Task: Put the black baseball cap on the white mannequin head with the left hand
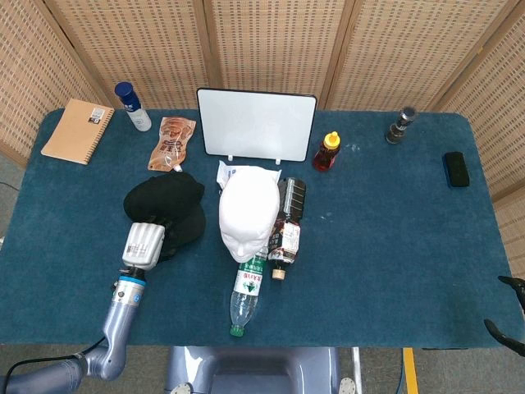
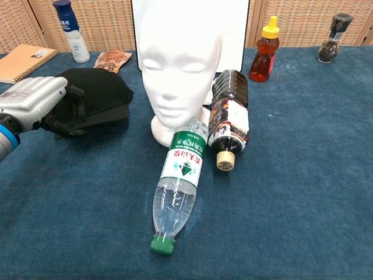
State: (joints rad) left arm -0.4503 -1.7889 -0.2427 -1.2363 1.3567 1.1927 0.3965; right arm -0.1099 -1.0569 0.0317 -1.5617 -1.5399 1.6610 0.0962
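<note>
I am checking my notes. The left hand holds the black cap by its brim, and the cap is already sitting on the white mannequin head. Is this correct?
Not quite. The left hand does hold the black cap by its brim, but the chest view shows the cap beside the white mannequin head, not on it; the top of the head is bare.

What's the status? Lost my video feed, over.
Left robot hand grips black baseball cap by the brim. Right robot hand open at table edge. Cap beside white mannequin head, not on it. Path clear.
</note>
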